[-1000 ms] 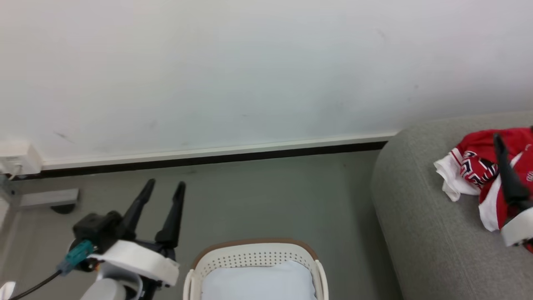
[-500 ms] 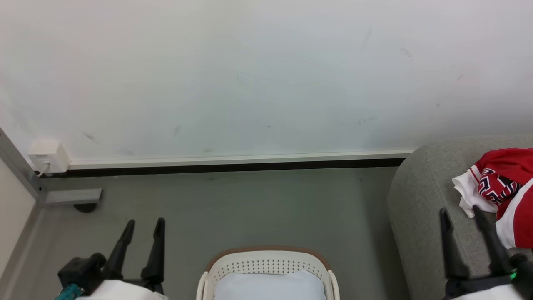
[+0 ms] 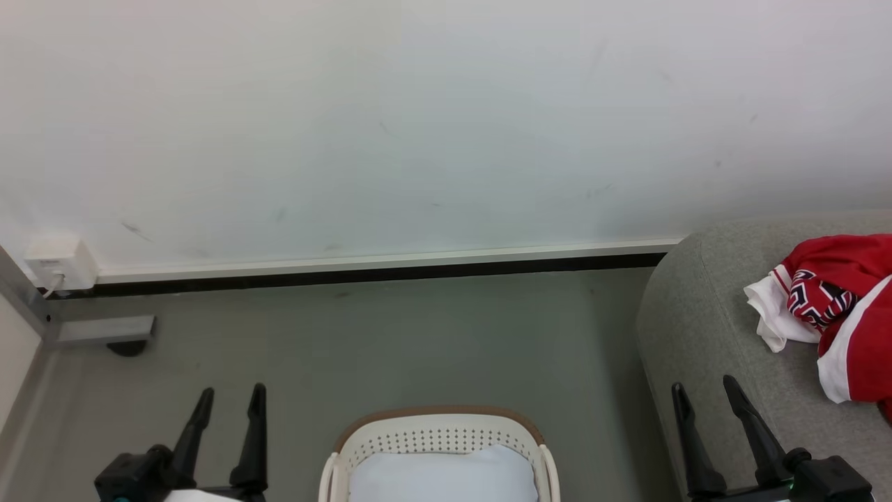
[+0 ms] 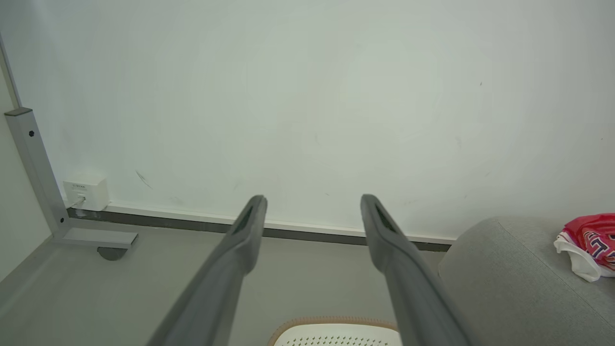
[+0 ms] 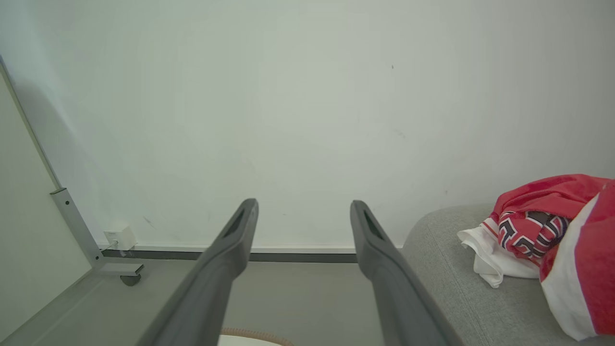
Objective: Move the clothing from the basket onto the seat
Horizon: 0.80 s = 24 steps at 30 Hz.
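Grey floor [image 3: 418, 335] in the foreground frames the basket [image 3: 432, 413], bare down to its white liner [image 3: 442, 477], flanked by the robot's left fingers [image 3: 255, 425] and right fingers [image 3: 749, 425]. Both pairs are spread wide and hold nothing (parked, it seems, with the job apparently done). Beyond, to the right, the clothing [image 3: 854, 307] lies heaped on the seat [image 3: 697, 335], where the task wants it, before a scuffed white wall [image 3: 418, 104].

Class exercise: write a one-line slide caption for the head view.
Red clothing lies on the grey seat; the basket shows its white liner; left pincer and right pincer stand open, empty.
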### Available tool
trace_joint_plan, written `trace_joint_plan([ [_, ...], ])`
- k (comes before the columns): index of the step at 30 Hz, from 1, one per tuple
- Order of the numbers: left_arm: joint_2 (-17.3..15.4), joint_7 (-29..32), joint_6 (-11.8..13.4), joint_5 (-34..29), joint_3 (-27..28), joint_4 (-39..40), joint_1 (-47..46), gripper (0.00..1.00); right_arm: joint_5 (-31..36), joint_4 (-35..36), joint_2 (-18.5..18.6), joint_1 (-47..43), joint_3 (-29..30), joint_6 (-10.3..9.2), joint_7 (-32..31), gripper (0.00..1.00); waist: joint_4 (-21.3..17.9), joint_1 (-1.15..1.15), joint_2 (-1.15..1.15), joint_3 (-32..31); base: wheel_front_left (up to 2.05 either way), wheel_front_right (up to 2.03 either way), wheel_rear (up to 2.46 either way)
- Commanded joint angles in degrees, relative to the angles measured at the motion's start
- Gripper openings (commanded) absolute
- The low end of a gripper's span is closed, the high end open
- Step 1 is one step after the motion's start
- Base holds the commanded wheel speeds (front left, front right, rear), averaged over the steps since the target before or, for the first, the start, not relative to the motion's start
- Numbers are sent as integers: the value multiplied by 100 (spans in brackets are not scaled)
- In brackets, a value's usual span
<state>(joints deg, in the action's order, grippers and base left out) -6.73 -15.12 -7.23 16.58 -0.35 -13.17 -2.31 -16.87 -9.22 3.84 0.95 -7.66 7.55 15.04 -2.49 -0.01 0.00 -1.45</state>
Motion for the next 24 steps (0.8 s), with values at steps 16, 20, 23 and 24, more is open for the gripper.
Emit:
trace_joint_plan([
  [16,-34,-3,-21,-16,-59,-33,-56,100,12,9,-62,102,18,-13,18,100,-8,1,0,27,0,0,0],
  [20,-45,-3,-20,-20,-37,-35,-54,100,0,9,-71,105,3,-13,18,100,-11,1,0,32,0,0,0],
  [23,-36,-3,-20,22,-55,-44,-49,100,-9,6,-74,104,0,-13,18,100,-9,1,0,31,0,0,0],
  [24,-31,-3,-21,84,-92,-58,-43,100,-14,3,-76,101,-3,-13,18,100,-7,1,0,29,0,0,0],
])
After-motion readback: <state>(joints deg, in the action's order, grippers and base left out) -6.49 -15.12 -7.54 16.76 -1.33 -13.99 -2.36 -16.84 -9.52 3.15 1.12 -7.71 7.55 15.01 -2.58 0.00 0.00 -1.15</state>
